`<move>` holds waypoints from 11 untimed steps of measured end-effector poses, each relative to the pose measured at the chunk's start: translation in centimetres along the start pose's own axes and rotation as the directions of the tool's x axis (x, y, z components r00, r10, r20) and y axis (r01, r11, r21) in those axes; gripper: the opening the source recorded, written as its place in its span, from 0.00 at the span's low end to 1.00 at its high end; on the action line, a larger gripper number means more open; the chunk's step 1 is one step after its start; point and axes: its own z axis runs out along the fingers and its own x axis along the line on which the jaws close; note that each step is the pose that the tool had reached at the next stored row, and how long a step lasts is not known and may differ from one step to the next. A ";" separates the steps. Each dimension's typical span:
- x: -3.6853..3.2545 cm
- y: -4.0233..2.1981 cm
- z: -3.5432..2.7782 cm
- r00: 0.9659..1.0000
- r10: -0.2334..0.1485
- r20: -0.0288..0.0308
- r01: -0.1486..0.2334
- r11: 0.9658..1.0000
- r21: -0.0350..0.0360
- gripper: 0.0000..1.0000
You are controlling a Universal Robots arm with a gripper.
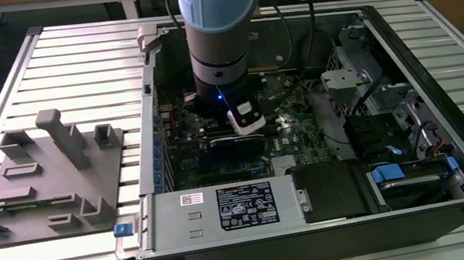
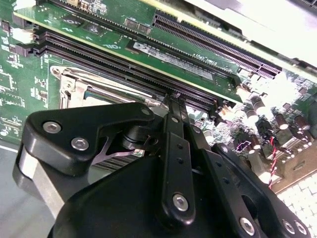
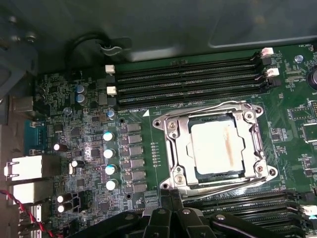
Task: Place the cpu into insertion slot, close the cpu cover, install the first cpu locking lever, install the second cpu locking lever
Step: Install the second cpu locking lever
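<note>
In the first wrist view the cpu [image 3: 218, 148] lies flat in the insertion slot [image 3: 171, 157], its pale silver-grey top facing up with a faint brownish streak running down it. The chip is nearly square, with no clear long axis, and its edges run parallel to the rows of long black memory slots [image 3: 190, 82] on either side of the socket. The cpu cover [image 3: 250, 130], a silvery frame with a square window, is down around the chip, and thin wire levers [image 3: 225, 183] trace the frame's edges. The end effector [image 3: 171, 197] sits just beside the socket's edge, its black fingers [image 3: 177, 198] pressed together with nothing visible between them; the second wrist view shows the same narrow tips [image 2: 174, 101] meeting near the metal frame [image 2: 74, 84]. In the exterior view the arm [image 1: 219, 36] reaches down into the open computer case [image 1: 454, 160], which lies on a slatted metal counter [image 1: 76, 56] beside a grey fixture block [image 1: 48, 180]. A black label [image 1: 247, 204] sits on the power supply, its print too small to read, as is the white board lettering
</note>
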 end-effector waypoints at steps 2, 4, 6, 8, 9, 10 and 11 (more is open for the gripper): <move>0.01 0.00 0.01 1.000 0.000 0.000 0.000 1.000 -0.002 0.10; 0.04 -0.02 0.03 1.000 0.000 -0.001 0.000 1.000 -0.004 0.10; 0.08 -0.04 0.07 1.000 0.000 -0.001 0.000 1.000 -0.009 0.10; 0.11 -0.04 0.13 1.000 0.000 -0.002 0.000 1.000 -0.012 0.10; 0.12 -0.04 0.20 1.000 0.000 -0.002 0.000 1.000 -0.015 0.10; 0.14 -0.06 0.22 1.000 0.000 -0.002 0.000 1.000 -0.015 0.10; 0.16 -0.07 0.23 1.000 0.000 -0.002 0.000 1.000 -0.016 0.10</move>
